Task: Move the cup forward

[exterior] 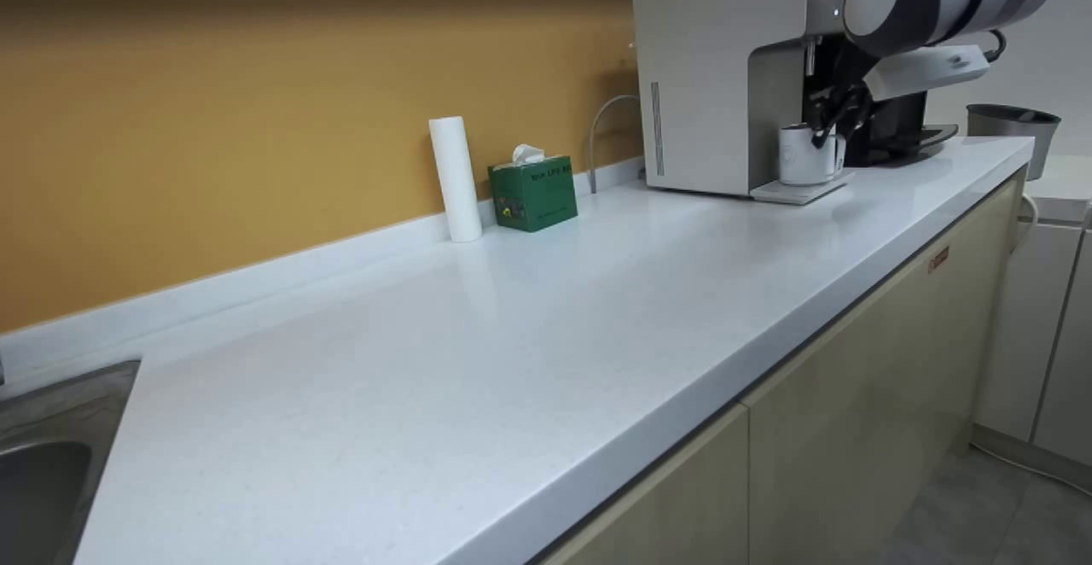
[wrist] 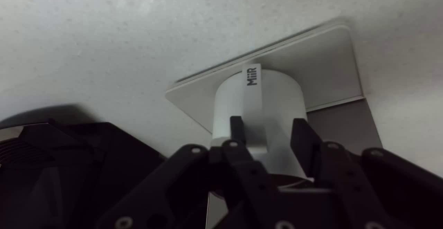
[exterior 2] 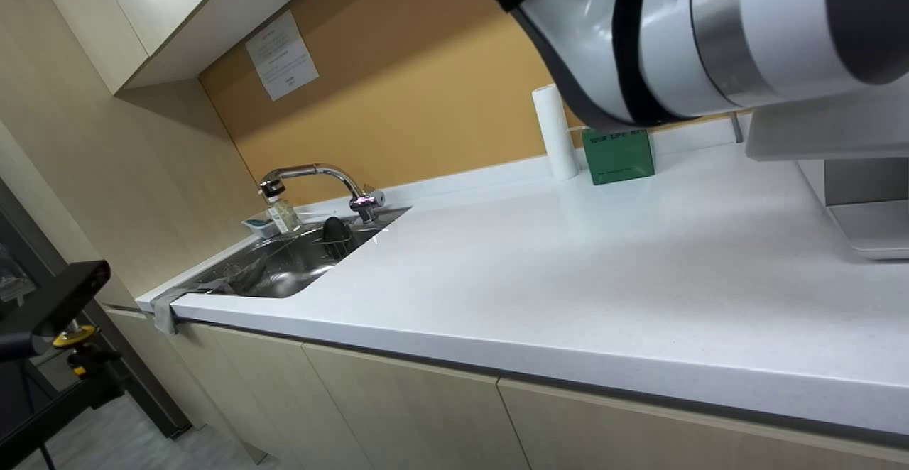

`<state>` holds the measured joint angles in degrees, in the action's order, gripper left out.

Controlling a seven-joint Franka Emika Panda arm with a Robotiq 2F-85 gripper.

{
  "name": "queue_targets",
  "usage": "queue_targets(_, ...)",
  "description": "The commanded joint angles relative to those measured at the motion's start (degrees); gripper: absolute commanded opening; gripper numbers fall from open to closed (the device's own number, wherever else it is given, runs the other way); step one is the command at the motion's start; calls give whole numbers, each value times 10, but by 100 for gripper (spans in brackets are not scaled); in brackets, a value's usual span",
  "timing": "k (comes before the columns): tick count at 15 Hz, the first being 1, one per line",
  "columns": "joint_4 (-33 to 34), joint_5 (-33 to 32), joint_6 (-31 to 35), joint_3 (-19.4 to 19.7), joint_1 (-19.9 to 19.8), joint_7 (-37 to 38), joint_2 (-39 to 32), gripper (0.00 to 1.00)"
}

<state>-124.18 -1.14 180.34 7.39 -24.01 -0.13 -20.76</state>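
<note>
The cup is a short white mug point(exterior: 800, 160) that stands upright on the small pale tray point(exterior: 789, 195) of the coffee machine. In the wrist view the cup point(wrist: 283, 97) shows its handle with a "MiiR" mark facing the camera. My gripper point(exterior: 829, 125) is at the cup's upper part, on the handle side. In the wrist view the gripper point(wrist: 268, 130) is open, with the handle between its fingers. The left finger is close beside the handle; a gap shows to the right finger. Whether a finger touches the cup I cannot tell. Cup and gripper are out of view in an exterior view.
The large white coffee machine point(exterior: 717, 96) stands right behind the cup. A green tissue box point(exterior: 536, 194) and a tall white cylinder point(exterior: 456, 181) stand by the wall. A sink point(exterior 2: 298, 271) is set into the white counter point(exterior: 409, 394). A grey bin point(exterior: 1013, 125) stands beyond the counter's end.
</note>
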Motion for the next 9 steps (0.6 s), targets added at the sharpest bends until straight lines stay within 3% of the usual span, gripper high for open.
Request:
queue_targets(1, 14, 9, 6, -30, -34, -11, -6, 12)
queue_targets(3, 13, 5, 5, -32, -42, -9, -5, 1)
queue_targets(9, -12, -2, 0, -38, -47, -17, 18, 4)
